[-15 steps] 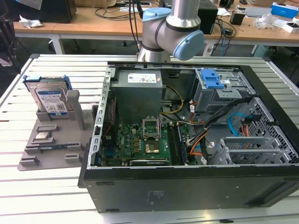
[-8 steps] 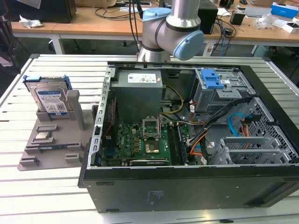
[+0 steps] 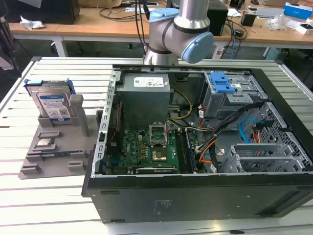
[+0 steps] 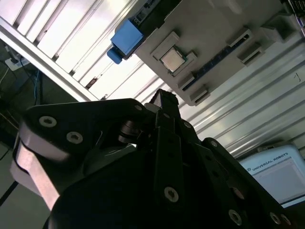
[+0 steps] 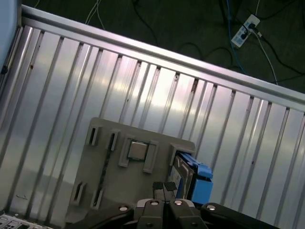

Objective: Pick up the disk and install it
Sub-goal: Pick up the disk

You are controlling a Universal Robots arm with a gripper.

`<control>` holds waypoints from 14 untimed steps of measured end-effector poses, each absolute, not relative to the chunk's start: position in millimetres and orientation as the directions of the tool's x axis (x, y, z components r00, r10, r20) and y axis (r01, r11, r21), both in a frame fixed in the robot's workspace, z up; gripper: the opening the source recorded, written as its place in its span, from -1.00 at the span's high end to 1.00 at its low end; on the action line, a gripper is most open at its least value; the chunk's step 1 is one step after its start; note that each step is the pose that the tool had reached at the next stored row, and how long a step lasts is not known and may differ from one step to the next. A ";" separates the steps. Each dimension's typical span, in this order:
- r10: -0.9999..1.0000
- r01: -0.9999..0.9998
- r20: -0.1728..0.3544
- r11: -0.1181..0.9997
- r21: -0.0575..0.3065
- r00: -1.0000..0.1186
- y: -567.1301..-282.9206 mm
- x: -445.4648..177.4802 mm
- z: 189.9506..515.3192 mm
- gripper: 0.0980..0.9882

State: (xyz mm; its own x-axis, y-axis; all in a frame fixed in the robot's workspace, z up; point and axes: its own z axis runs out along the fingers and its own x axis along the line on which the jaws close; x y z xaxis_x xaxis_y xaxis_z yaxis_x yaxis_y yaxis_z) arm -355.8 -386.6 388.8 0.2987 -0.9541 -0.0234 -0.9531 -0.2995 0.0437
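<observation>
Slatted aluminium table [image 3: 58,205] is noted in the exterior view, with wooden desks [image 3: 98,24] behind it. An open computer case [image 3: 195,196] is laid on its side on the table. A grey drive cage with a blue latch [image 3: 222,83] is seen inside the case. A grey fixture [image 3: 54,156] is placed at the exterior view's left of the case. The disk [image 3: 53,105] is stood on edge in the fixture's far slot, framed by its blue carrier. A small silver chip [image 3: 45,143] is seated nearer, in a square pocket. The arm [image 3: 181,29] is seen behind the case.

In the second wrist view the gripper [image 4: 164,94] is held above the fixture [image 4: 224,28]. The blue end of the disk [image 4: 126,38] and the chip [image 4: 171,60] are seen beyond it, clear of the fingertips.

In the first wrist view the gripper [image 5: 164,187] is seen with its fingers pressed together and nothing between them. The disk [image 5: 193,177] is seen standing at the fixture's [image 5: 109,176] edge, just beside the chip [image 5: 137,150]. Dark floor with cables [image 5: 143,24] is seen past the table's rail.
</observation>
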 end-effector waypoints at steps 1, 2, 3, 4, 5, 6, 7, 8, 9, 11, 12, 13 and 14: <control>-0.952 -0.951 -0.023 -0.307 0.044 0.306 -386.6 -355.8 388.8 0.98; -0.950 -0.949 -0.023 -0.313 0.044 0.312 -386.6 -355.8 388.8 0.98; -0.947 -0.946 -0.023 -0.321 0.044 0.321 -386.6 -355.8 388.8 0.98; -0.945 -0.944 -0.023 -0.328 0.044 0.327 -386.6 -355.8 388.8 0.98; -0.942 -0.941 -0.023 -0.337 0.044 0.336 -386.6 -355.8 388.8 0.98; -0.939 -0.938 -0.023 -0.343 0.044 0.342 -386.6 -355.8 388.8 0.98; -0.937 -0.936 -0.023 -0.349 0.044 0.349 -386.6 -355.8 388.8 0.98; -0.934 -0.933 -0.023 -0.356 0.044 0.356 -386.6 -355.8 388.8 0.98; -0.931 -0.930 -0.023 -0.366 0.044 0.365 -386.6 -355.8 388.8 0.98; -0.925 -0.924 -0.023 -0.381 0.044 0.380 -386.6 -355.8 388.8 0.98; -0.922 -0.921 -0.023 -0.387 0.044 0.386 -386.6 -355.8 388.9 0.98; -0.919 -0.918 -0.023 -0.395 0.044 0.394 -386.6 -355.8 388.8 0.98; -0.916 -0.915 -0.023 -0.401 0.044 0.401 -386.6 -355.8 388.8 0.98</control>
State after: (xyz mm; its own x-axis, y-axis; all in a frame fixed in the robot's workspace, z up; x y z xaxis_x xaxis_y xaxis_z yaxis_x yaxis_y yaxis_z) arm -355.8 -386.6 388.8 0.4005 -0.9160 -0.0234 -0.9150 -0.4012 0.0437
